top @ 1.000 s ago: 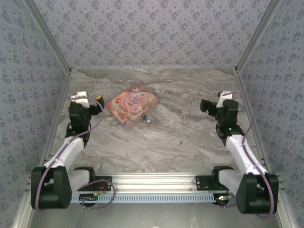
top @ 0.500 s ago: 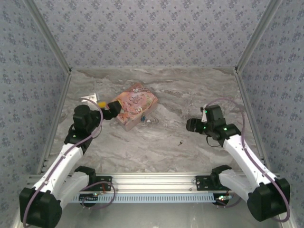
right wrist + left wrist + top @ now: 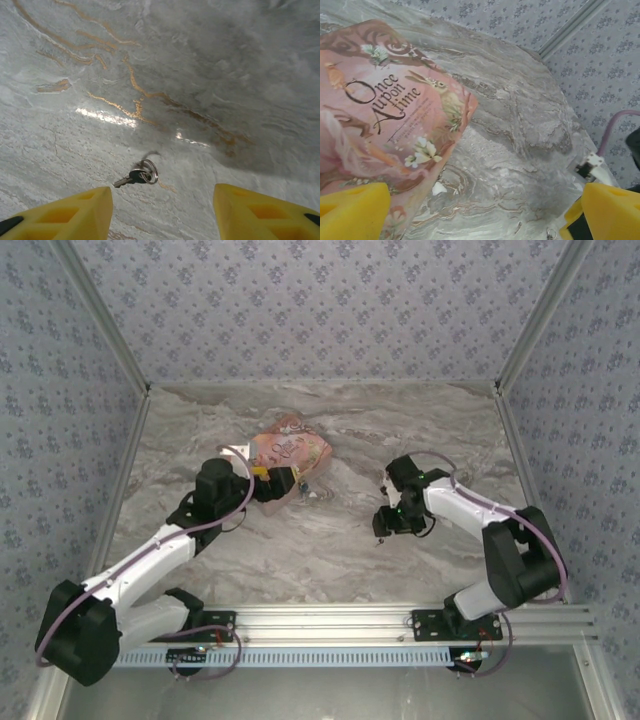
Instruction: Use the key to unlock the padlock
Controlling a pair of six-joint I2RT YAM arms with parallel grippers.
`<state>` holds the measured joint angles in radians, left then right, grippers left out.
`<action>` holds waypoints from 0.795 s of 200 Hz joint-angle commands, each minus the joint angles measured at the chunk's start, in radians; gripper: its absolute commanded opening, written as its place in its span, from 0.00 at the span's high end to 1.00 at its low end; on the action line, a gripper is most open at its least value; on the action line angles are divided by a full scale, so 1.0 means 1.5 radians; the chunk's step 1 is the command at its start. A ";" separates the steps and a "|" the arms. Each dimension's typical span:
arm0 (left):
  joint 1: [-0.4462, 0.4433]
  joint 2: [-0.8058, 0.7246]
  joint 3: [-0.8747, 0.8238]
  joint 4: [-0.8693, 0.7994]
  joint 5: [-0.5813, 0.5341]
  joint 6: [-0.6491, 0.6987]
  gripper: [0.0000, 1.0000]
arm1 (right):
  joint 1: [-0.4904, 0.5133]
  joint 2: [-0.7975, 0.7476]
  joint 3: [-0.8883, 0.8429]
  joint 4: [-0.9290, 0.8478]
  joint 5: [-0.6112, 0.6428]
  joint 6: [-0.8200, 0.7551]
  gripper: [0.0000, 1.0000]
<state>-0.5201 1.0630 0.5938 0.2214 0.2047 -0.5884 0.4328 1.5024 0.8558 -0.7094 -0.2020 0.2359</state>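
the right gripper [image 3: 165,212] hangs low over the marble table [image 3: 225,75], yellow fingers [image 3: 65,210] apart and pinching nothing. the key [image 3: 136,176] lies flat with its ring, low in the centre of the wrist view, just ahead of the gap. to my eye that's the tricky bit: a thin key on slick stone may skate away if one finger touches first, or the jaws may catch just the ring and leave the blade dangling, useless for aiming at a keyhole.

the left gripper [image 3: 480,215] is spread wide at the near edge of the pink box [image 3: 380,110], holding nothing. the padlock [image 3: 303,487] sits about midway along the box's lower right side, left of centre in the top view. it's tiny and the fingers are bulky, so they could shove the box or knock the padlock away.
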 commanded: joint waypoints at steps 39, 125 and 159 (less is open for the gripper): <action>-0.019 -0.004 0.035 0.009 -0.031 0.021 0.02 | 0.011 0.071 0.039 -0.023 -0.028 -0.022 0.51; -0.021 -0.009 0.040 -0.012 -0.043 0.026 0.01 | 0.025 0.119 0.048 -0.017 -0.048 -0.016 0.66; -0.021 -0.014 0.037 -0.025 -0.050 0.031 0.01 | 0.032 0.120 0.046 -0.025 -0.046 -0.014 0.71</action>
<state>-0.5457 1.0622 0.6128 0.1993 0.1448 -0.5655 0.4507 1.6505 0.9234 -0.7406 -0.2073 0.2165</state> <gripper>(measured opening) 0.988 0.307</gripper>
